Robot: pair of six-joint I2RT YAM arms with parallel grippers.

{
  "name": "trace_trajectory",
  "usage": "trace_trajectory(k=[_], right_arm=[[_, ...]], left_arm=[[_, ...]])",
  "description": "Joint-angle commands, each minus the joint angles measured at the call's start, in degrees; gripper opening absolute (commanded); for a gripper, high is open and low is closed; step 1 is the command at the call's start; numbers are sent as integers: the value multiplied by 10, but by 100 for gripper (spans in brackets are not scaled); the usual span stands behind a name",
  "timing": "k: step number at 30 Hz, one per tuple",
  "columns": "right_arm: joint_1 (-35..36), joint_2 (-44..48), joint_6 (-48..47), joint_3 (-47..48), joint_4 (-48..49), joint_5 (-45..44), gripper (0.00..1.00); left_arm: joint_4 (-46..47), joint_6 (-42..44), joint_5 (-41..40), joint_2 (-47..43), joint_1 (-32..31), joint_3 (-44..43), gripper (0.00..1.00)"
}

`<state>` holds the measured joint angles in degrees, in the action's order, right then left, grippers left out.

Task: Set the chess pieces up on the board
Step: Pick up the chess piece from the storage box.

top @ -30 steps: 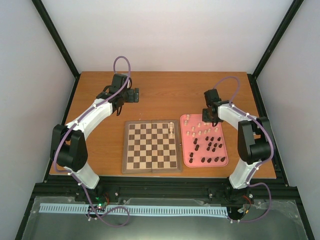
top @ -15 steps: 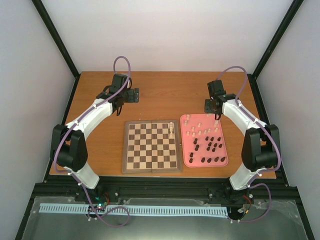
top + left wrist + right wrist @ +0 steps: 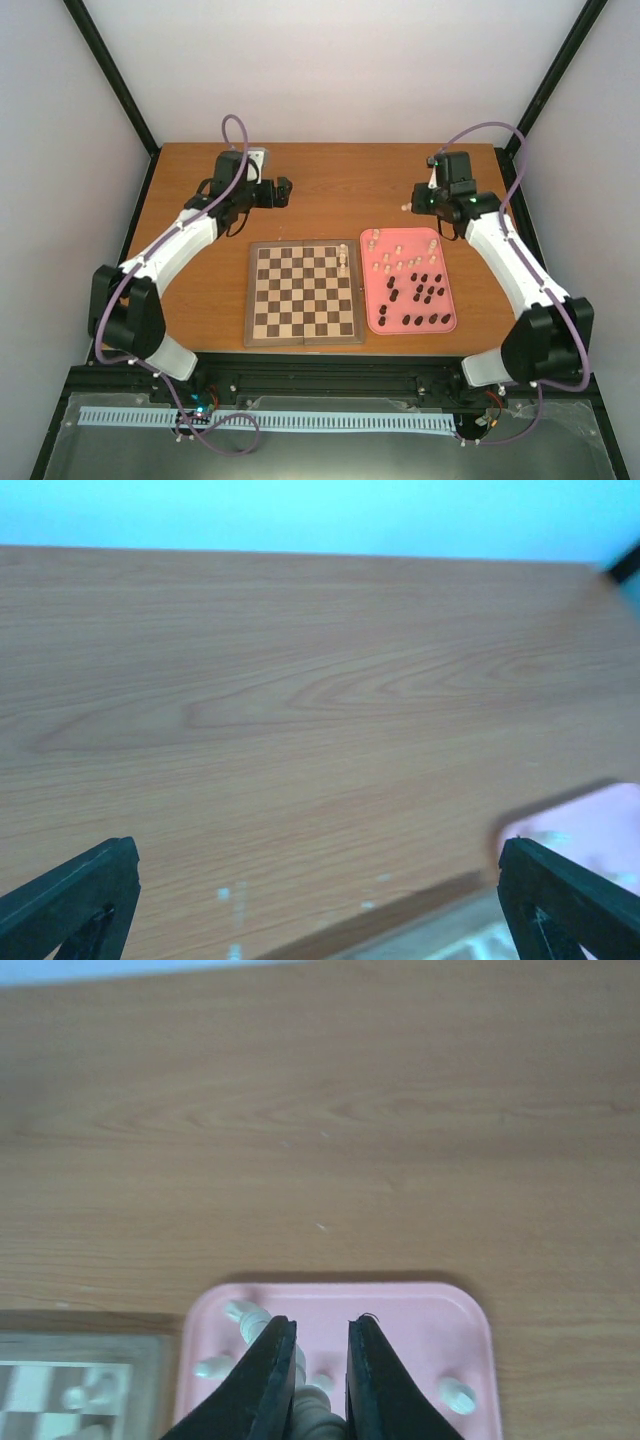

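Right gripper (image 3: pixel 320 1328): two black tapered fingers, nearly closed, clamp one turned cream piece (image 3: pixel 314 1406) near the far edge of the smooth pink tray (image 3: pixel 448 255). Left gripper (image 3: pixel 320 920): jaws spread wide, holding nothing, over the wood-grain table (image 3: pixel 330 185). The checkered wooden board (image 3: pixel 290 300) carries at least two cream chessmen (image 3: pixel 344 256) at its far right corner. In the tray, light chessmen (image 3: pixel 395 245) lie far and dark chessmen (image 3: pixel 425 290) near; they are too small for an exact count.

Wooden table (image 3: pixel 330 190): brown grain surface, set inside a black frame (image 3: pixel 110 75) with white walls (image 3: pixel 330 70) behind. Pink tray (image 3: pixel 370 295): rectangular, rounded corners, lying flat on the table's right half. White slotted strip (image 3: pixel 270 421) runs along the near edge, below the table.
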<state>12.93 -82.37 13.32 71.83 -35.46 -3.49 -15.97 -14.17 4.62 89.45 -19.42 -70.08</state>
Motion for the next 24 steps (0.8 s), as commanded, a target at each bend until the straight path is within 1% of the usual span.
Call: trace_trajectory(k=[1, 3, 6, 7, 9, 12, 15, 16, 18, 21, 23, 24], right_arm=[[4, 50, 13, -13, 42, 95, 13], [5, 65, 20, -18, 58, 127, 13], [6, 79, 30, -24, 78, 179, 13], [6, 82, 34, -25, 85, 196, 13], [6, 90, 40, -29, 97, 233, 13], [6, 101, 53, -33, 116, 267, 13], [6, 109, 63, -34, 127, 291, 13], [6, 111, 66, -36, 132, 300, 13], [7, 117, 77, -40, 146, 312, 13], [25, 120, 92, -43, 168, 327, 13], [34, 118, 99, -43, 182, 331, 13], [38, 115, 101, -41, 187, 331, 13]], left_arm=[[136, -74, 152, -69, -3, 47, 100], [190, -114, 195, -84, -2, 74, 98], [293, -195, 259, -103, -1, 115, 92], [331, -227, 272, -108, -1, 129, 88], [403, -295, 287, -116, -1, 156, 80], [511, -420, 302, -107, -1, 192, 65], [640, -555, 321, -77, -1, 220, 47], [685, -596, 326, -58, -1, 228, 43], [751, -663, 332, -33, -1, 236, 41], [811, -722, 340, -6, -2, 238, 43], [831, -749, 345, 5, -3, 237, 53], [836, -760, 349, 9, -4, 235, 56]])
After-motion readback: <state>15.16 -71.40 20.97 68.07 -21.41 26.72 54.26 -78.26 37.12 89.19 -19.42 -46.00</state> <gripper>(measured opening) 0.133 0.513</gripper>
